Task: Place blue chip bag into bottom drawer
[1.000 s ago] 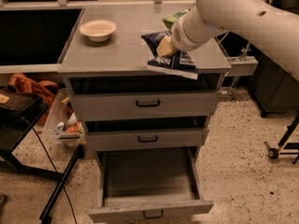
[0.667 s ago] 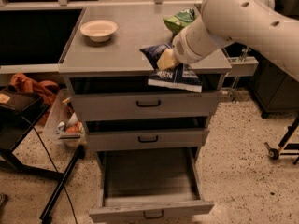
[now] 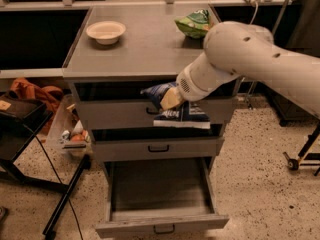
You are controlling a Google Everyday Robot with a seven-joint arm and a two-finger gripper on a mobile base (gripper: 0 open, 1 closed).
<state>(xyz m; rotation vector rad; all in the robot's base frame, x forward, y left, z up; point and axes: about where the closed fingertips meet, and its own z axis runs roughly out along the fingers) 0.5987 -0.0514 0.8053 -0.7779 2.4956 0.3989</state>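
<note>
The blue chip bag [image 3: 181, 115] hangs in my gripper [image 3: 169, 99], in front of the top drawer's face and above the open bottom drawer [image 3: 159, 194]. The bag is dark blue with white print and a white lower edge. My gripper is shut on the bag's upper part. My white arm [image 3: 250, 59] reaches in from the right. The bottom drawer is pulled out and its inside looks empty; its front with a small dark handle [image 3: 164, 229] is at the lower edge of the view.
A white bowl [image 3: 105, 31] and a green and white snack bag [image 3: 194, 23] sit on the grey cabinet top [image 3: 140, 49]. The two upper drawers [image 3: 155, 148] are partly open. A dark stand and orange cloth [image 3: 30, 91] are at the left; a wheeled base [image 3: 300, 161] is at the right.
My gripper has carried the blue chip bag off the cabinet top, forward and down, so it now hangs in front of the top drawer.
</note>
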